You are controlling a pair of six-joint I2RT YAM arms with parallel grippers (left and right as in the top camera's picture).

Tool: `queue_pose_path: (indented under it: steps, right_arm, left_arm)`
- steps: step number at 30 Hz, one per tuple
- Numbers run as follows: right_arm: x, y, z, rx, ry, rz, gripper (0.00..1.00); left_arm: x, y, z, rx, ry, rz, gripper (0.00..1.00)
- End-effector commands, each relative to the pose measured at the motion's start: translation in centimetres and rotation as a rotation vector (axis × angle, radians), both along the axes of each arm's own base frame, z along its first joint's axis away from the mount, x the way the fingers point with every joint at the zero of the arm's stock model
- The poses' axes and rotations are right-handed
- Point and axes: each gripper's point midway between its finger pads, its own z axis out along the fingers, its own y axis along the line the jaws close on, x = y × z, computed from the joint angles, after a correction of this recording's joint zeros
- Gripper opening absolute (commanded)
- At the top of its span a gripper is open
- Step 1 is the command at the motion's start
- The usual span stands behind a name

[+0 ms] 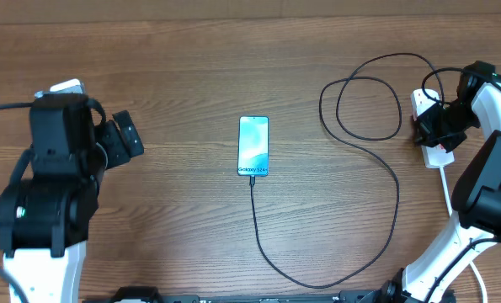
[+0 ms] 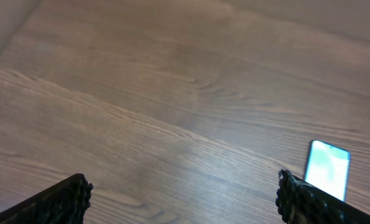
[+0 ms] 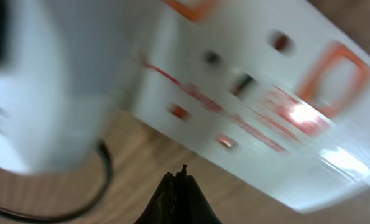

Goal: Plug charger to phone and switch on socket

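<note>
Just beyond the black right claw, the socket is white with orange-red markings. The phone is light blue, the charger black.

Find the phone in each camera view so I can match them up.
Overhead: phone at the centre, screen up.
Left wrist: phone at lower right, partly cut off.
Right wrist: not in it.
Shared landmark: the wooden table.

My right gripper hangs over the socket at far right; the charger loops across to meet the phone.
</note>
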Motion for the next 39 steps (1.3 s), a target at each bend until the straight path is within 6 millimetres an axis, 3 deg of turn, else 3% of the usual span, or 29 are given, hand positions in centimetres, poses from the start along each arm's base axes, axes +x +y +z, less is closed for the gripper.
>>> queue_pose_path:
  steps: [1,4,7,9,14,18,20,22,23,24,30,39]
  right_arm:
    - [-0.7,-1.8,5.1,-0.118,-0.056,0.008,0.04]
    - [-1.9,-0.9,9.9,-0.161,-0.119,0.020,0.04]
    - [-3.0,1.3,15.4,-0.182,-0.241,0.052,0.04]
    - [-3.6,3.3,18.6,-0.181,-0.336,0.086,0.04]
    - [-6.4,10.7,27.0,-0.130,-0.628,0.235,0.04]
    - [-9.5,14.4,30.9,-0.111,-0.777,0.312,0.05]
    - [-10.9,15.6,32.4,-0.104,-0.837,0.350,0.25]
    - [-12.1,16.4,33.3,-0.094,-0.877,0.375,0.49]
    - [-12.8,16.6,33.6,-0.092,-0.891,0.383,0.66]
    - [-13.2,16.7,33.8,-0.091,-0.899,0.387,1.00]
    - [-15.4,16.6,32.8,-0.082,-0.836,0.389,1.00]
    - [-15.8,15.8,31.6,-0.115,-0.771,0.384,1.00]
  left_arm:
    - [-2.3,-0.8,2.7,-0.001,-0.103,-0.070,1.00]
    - [-4.1,-0.9,4.0,-0.005,-0.164,-0.081,1.00]
    - [-5.6,-0.9,4.7,-0.012,-0.200,-0.074,1.00]
    - [-5.9,-1.0,4.8,-0.016,-0.206,-0.077,0.99]
    - [-5.9,-1.8,4.0,-0.047,-0.171,-0.114,0.99]
    - [-5.7,-1.8,3.7,-0.047,-0.158,-0.114,0.99]
    - [-5.6,-1.8,3.6,-0.047,-0.153,-0.114,1.00]
    - [-5.5,-1.8,3.6,-0.047,-0.152,-0.114,1.00]
    - [-5.5,-1.8,3.6,-0.047,-0.152,-0.114,1.00]
    - [-5.5,-1.8,3.6,-0.047,-0.151,-0.114,1.00]
    - [-5.4,-1.8,3.5,-0.047,-0.148,-0.114,1.00]
    - [-5.4,-1.8,3.5,-0.047,-0.148,-0.114,1.00]
